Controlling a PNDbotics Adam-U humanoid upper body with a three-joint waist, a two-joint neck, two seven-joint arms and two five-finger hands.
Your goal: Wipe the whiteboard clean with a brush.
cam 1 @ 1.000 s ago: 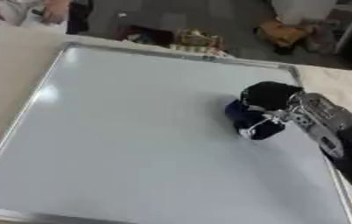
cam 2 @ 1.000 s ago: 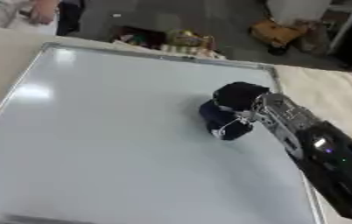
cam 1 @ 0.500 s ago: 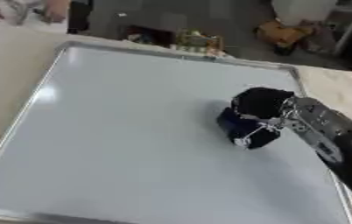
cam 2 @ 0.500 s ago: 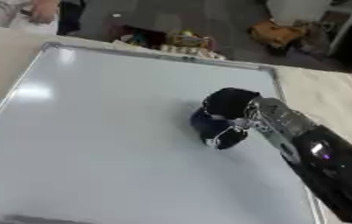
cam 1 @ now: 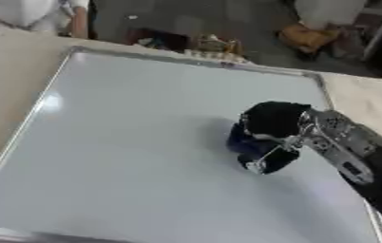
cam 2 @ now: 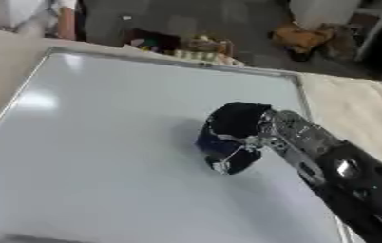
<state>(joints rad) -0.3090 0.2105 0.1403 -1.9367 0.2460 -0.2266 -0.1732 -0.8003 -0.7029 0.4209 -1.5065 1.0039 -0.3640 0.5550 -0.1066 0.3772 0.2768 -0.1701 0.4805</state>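
Observation:
A large whiteboard (cam 1: 119, 142) with a silver frame lies flat on the table and fills most of both views; its surface looks blank. My right hand (cam 1: 271, 122), black, comes in from the lower right and rests on the board right of its middle. Its fingers are curled round a dark blue brush (cam 1: 246, 142), which is pressed against the board surface. Most of the brush is hidden under the hand. My left hand shows in neither view.
The beige table (cam 1: 369, 99) shows to the right of the board and at the far left. Beyond the far edge lie clutter on the floor (cam 1: 211, 43) and a person's sleeve (cam 1: 20, 12) at the top left.
My right hand has slid the brush leftward and a little toward the near edge across the board. The board has stayed in place.

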